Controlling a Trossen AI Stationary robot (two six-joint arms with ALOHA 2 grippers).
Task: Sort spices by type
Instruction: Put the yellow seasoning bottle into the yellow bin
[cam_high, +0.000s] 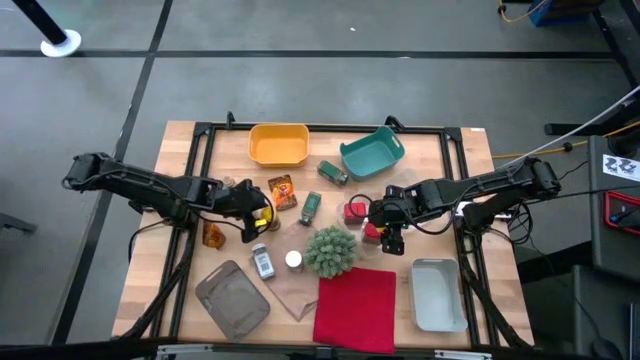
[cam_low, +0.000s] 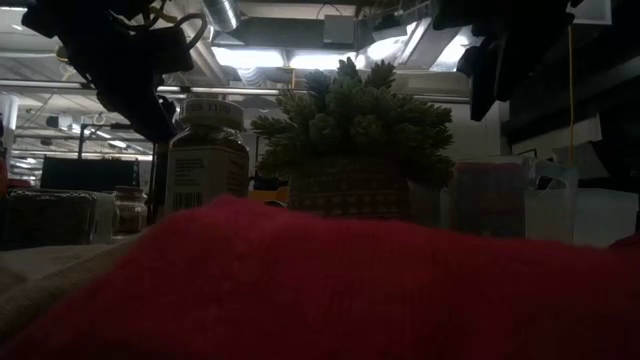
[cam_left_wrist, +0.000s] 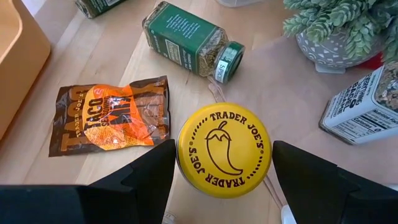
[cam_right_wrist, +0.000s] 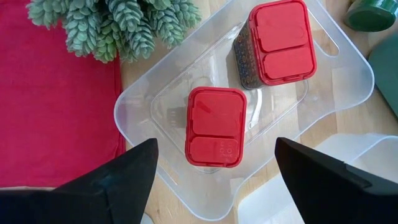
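My left gripper (cam_left_wrist: 224, 171) points down over a yellow jar (cam_left_wrist: 224, 149) with a chilli on its lid, near the table's middle left (cam_high: 262, 215). Beside it lie an orange taco packet (cam_left_wrist: 112, 115) and a green jar (cam_left_wrist: 193, 40) on its side. A label-wrapped clear jar (cam_left_wrist: 364, 106) lies close by. My right gripper (cam_right_wrist: 214, 165) is open and hovers above a clear tray (cam_right_wrist: 155, 93) holding two red-lidded tins (cam_right_wrist: 216, 127) (cam_right_wrist: 280, 40). Its fingers stand on either side of the nearer tin and clear of it. A white-capped jar (cam_low: 205, 150) stands upright. My left gripper is part open over the yellow jar, one finger (cam_left_wrist: 155, 177) on each side of the lid, not yet closed on it. The fingers come from above, pointing down. The jar is upright. The lid hides its base.
A yellow bin (cam_high: 278, 143) and a teal bin (cam_high: 372, 152) sit at the far edge. A white bin (cam_high: 437, 293), red cloth (cam_high: 356, 308) and grey mesh tray (cam_high: 232, 298) lie near the front edge. The spiky plant (cam_high: 330, 250) stands between both grippers.
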